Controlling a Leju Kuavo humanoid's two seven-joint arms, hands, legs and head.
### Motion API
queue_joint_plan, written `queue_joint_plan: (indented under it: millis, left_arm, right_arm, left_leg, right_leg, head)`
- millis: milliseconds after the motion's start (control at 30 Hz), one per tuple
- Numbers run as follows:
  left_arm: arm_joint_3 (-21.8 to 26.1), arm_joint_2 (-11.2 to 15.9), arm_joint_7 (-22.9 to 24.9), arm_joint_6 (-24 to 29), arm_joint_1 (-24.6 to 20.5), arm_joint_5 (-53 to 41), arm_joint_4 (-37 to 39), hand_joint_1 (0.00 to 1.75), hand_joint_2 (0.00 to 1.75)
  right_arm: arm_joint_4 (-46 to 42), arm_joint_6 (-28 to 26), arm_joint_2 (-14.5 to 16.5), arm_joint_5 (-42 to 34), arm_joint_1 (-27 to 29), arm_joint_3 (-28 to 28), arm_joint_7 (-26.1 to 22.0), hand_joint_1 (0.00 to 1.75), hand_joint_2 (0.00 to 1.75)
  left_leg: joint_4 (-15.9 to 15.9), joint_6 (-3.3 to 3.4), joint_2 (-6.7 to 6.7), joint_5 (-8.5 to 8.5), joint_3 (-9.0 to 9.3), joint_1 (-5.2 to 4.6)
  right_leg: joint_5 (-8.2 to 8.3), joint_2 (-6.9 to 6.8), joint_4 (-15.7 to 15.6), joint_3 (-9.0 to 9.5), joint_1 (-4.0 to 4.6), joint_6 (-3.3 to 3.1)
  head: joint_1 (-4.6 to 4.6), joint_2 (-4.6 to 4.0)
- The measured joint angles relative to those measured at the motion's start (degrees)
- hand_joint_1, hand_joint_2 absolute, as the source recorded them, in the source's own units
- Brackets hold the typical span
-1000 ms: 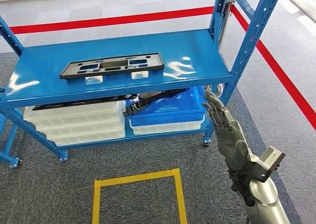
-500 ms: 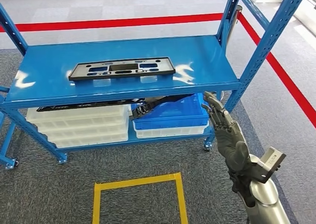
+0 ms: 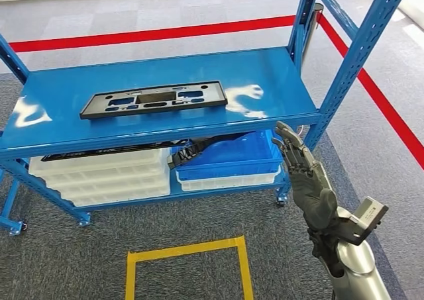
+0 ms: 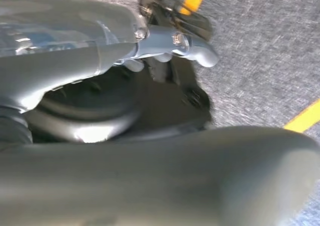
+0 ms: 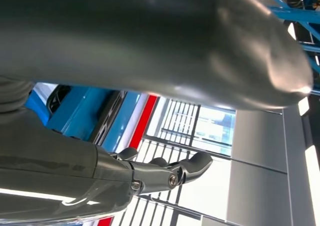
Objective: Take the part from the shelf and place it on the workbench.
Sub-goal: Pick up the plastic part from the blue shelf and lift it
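Note:
The part (image 3: 152, 99) is a long, flat black panel with several cut-outs. It lies flat on the top board of the blue shelf (image 3: 269, 81), left of the middle. My right hand (image 3: 307, 181) is raised in front of the shelf's right front corner, below the top board's edge and well right of the part. Its fingers are stretched out and hold nothing. The right wrist view shows the same hand (image 5: 113, 171) with its fingers extended and the part (image 5: 109, 116) beyond them. My left hand (image 4: 68, 61) hangs over the grey carpet, fingers apart and holding nothing.
The lower board holds stacked white trays (image 3: 105, 177), a blue bin (image 3: 230, 157) and another long black piece (image 3: 195, 149) lying across them. A blue upright (image 3: 350, 55) stands just right of my right hand. A yellow tape square (image 3: 187, 250) marks the carpet in front; red tape (image 3: 150, 32) runs behind.
The whole picture has shifted a little, so the camera has moved. My right hand keeps its place by the shelf's right front corner, still spread. The part has not moved on the shelf.

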Motion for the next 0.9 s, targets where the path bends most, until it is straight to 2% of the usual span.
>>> queue_joint_plan:
  millis: [33, 100, 133, 167, 233, 300, 333, 367, 433, 467, 500, 533, 567, 600, 633, 667, 733, 833, 867, 900]
  left_arm:
    - [0.0, 0.0, 0.0, 0.0, 0.1, -0.2, 0.0, 0.0, 0.0]
    - [-0.1, 0.1, -0.1, 0.2, 0.2, -0.5, 0.0, 0.0, 0.0]
    - [-0.1, 0.2, -0.2, 0.3, 0.2, -0.5, 0.0, 0.0, 0.0]
    - [-0.1, 0.2, -0.3, 0.4, 0.3, -0.5, 0.0, 0.0, 0.0]
    - [-0.1, 0.3, -0.5, 0.5, 0.2, -0.4, 0.0, 0.0, 0.0]
    - [-0.1, 0.5, -0.8, 0.8, 0.3, -0.2, 0.0, 0.0, 0.0]
    - [-0.1, 0.6, -0.9, 0.9, 0.3, 0.0, 0.0, 0.0, 0.0]
    - [-0.1, 0.7, -1.0, 1.0, 0.3, 0.2, 0.0, 0.0, 0.0]
    - [-0.1, 0.8, -1.1, 1.0, 0.2, 0.5, 0.0, 0.0, 0.0]
    - [-0.1, 0.8, -1.1, 1.1, 0.2, 0.6, 0.0, 0.0, 0.0]
    - [-0.1, 0.9, -1.2, 1.1, 0.3, 0.6, 0.0, 0.0, 0.0]
    - [-0.1, 0.9, -1.2, 1.2, 0.4, 0.6, 0.0, 0.0, 0.0]
    - [-0.1, 1.0, -1.3, 1.3, 0.5, 0.6, 0.0, 0.0, 0.0]
    - [-0.1, 1.0, -1.3, 1.5, 0.5, 0.6, 0.0, 0.0, 0.0]
    - [-0.1, 1.0, -1.3, 1.5, 0.5, 0.6, 0.0, 0.0, 0.0]
    - [-0.1, 1.1, -1.3, 1.6, 0.4, 0.6, 0.0, 0.0, 0.0]
    - [-0.1, 1.2, -1.3, 1.6, 0.3, 0.6, 0.0, 0.0, 0.0]
    - [-0.1, 1.3, -1.4, 1.6, 0.2, 0.6, 0.0, 0.0, 0.0]
    - [-0.1, 1.4, -1.5, 1.6, 0.1, 0.6, 0.0, 0.0, 0.0]
    - [-0.1, 1.5, -1.6, 1.6, 0.1, 0.6, 0.0, 0.0, 0.0]
  right_arm:
    - [0.0, 0.1, 0.0, -0.2, 0.0, 0.0, 0.0, 0.0, 0.0]
    - [0.0, 0.2, 0.0, -0.4, 0.0, 0.0, -0.1, 0.0, 0.0]
    - [0.1, 0.3, 0.0, -0.6, -0.2, 0.0, -0.1, 0.0, 0.0]
    - [0.2, 0.3, 0.0, -0.7, -0.4, 0.0, -0.2, 0.0, 0.0]
    - [0.5, 0.6, 0.1, -1.0, -0.9, 0.1, -0.2, 0.0, 0.0]
    - [0.8, 1.0, 0.1, -1.2, -1.7, 0.2, -0.5, 0.0, 0.0]
    - [1.0, 1.2, 0.2, -1.2, -2.1, 0.2, -0.7, 0.0, 0.0]
    - [1.2, 1.3, 0.2, -1.3, -2.5, 0.3, -0.9, 0.0, 0.0]
    - [1.8, 1.3, 0.2, -1.4, -2.9, 0.4, -1.1, 0.0, 0.0]
    - [2.1, 1.3, 0.2, -1.4, -2.9, 0.4, -1.2, 0.0, 0.0]
    - [2.3, 1.3, 0.2, -1.5, -2.9, 0.4, -1.3, 0.0, 0.0]
    - [2.4, 1.3, 0.2, -1.5, -2.9, 0.4, -1.5, 0.0, 0.0]
    - [2.5, 1.3, 0.2, -1.6, -2.8, 0.4, -1.6, 0.0, 0.0]
    - [2.6, 1.3, 0.1, -1.6, -2.8, 0.4, -1.8, 0.0, 0.0]
    - [2.6, 1.3, 0.1, -1.6, -2.7, 0.4, -1.9, 0.0, 0.0]
    - [2.7, 1.3, 0.1, -1.5, -2.6, 0.3, -1.9, 0.0, 0.0]
    - [2.7, 1.3, 0.0, -1.4, -2.4, 0.3, -1.9, 0.0, 0.0]
    - [2.7, 1.2, -0.1, -1.0, -2.4, 0.2, -1.9, 0.0, 0.0]
    - [2.7, 1.1, -0.1, -0.8, -2.4, 0.2, -1.9, 0.0, 0.0]
    - [2.7, 1.1, -0.1, -0.7, -2.5, 0.2, -1.9, 0.0, 0.0]
  left_leg:
    - [-0.9, -0.05, 0.0, 1.8, -0.21, 0.06]
    - [-7.3, 0.07, -0.01, 7.01, 1.78, 0.08]
    - [-10.4, 0.26, -0.01, 8.79, 2.89, -0.04]
    - [-12.6, 0.57, -0.02, 9.44, 3.72, -0.17]
    - [-14.0, 1.26, -0.03, 8.75, 4.12, -0.5]
    - [-14.6, 1.93, -0.04, 8.35, 4.6, -0.4]
    - [-15.0, 2.29, -0.02, 8.28, 5.02, -0.29]
    - [-15.3, 2.65, 0.01, 8.19, 5.51, -0.17]
    - [-15.5, 3.22, 0.06, 7.73, 6.22, -0.23]
    - [-15.5, 3.37, 0.04, 7.42, 6.56, -0.33]
    - [-15.5, 3.43, 0.01, 7.07, 6.99, -0.43]
    - [-15.5, 3.4, -0.04, 6.66, 7.54, -0.51]
    - [-15.5, 3.31, -0.08, 6.18, 8.23, -0.59]
    - [-15.5, 3.19, -0.1, 5.66, 8.92, -0.62]
    - [-15.5, 2.98, -0.11, 5.2, 9.42, -0.71]
    - [-15.5, 2.76, -0.12, 4.86, 9.69, -0.72]
    - [-15.6, 2.24, -0.06, 4.56, 9.64, -0.7]
    - [-15.2, 1.36, 0.01, 3.66, 9.82, -0.72]
    - [-13.5, 1.0, 0.0, 2.81, 9.09, -0.67]
    - [-10.5, 0.67, 0.01, 1.63, 7.51, -0.5]
  right_leg:
    - [-0.38, 0.07, 0.0, 0.57, -0.06, 0.11]
    - [-1.26, 0.16, 0.0, 1.9, -0.2, 0.45]
    - [-1.67, 0.23, 0.0, 2.37, -0.17, 0.73]
    - [-1.94, 0.28, 0.0, 2.56, -0.13, 1.06]
    - [-2.15, 0.35, -0.2, 2.45, -0.07, 1.75]
    - [-2.48, 0.27, -0.3, 2.66, -0.14, 2.37]
    - [-3.09, 0.23, 0.6, 2.43, -0.14, 2.56]
    - [-4.17, 0.2, 2.8, 1.5, -0.11, 2.66]
    - [-6.92, 0.18, 10.2, -2.55, -0.07, 2.62]
    - [-7.7, 0.18, 13.6, -4.83, -0.06, 2.62]
    - [-7.4, 0.19, 15.5, -6.44, -0.05, 2.59]
    - [-5.86, 0.18, 15.2, -7.05, -0.02, 2.51]
    - [-3.25, 0.18, 12.6, -6.58, 0.07, 2.33]
    - [-0.58, 0.19, 9.1, -5.46, 0.22, 2.03]
    - [1.42, 0.16, 5.9, -4.41, 0.47, 1.73]
    - [2.35, 0.15, 3.5, -3.53, 0.7, 1.41]
    - [1.92, 0.24, 2.0, -3.08, 1.06, 0.97]
    - [1.28, 0.3, 1.0, -2.23, 0.62, 0.29]
    - [1.1, 0.2, 0.7, -1.78, 0.39, 0.03]
    - [0.87, 0.08, 0.6, -1.39, 0.28, -0.17]
  head:
    - [0.0, 0.01]
    - [0.0, 0.01]
    - [0.0, 0.0]
    - [-0.01, 0.0]
    - [-0.02, 0.01]
    - [-0.01, 0.01]
    - [-0.01, 0.01]
    - [0.0, 0.01]
    - [0.01, 0.0]
    - [0.01, 0.0]
    - [0.01, -0.01]
    - [0.01, -0.01]
    - [0.01, 0.0]
    - [0.01, 0.0]
    - [-0.04, 0.01]
    - [-0.04, 0.01]
    - [-0.07, 0.01]
    - [-0.08, 0.01]
    - [-0.15, 0.01]
    - [-0.22, 0.01]
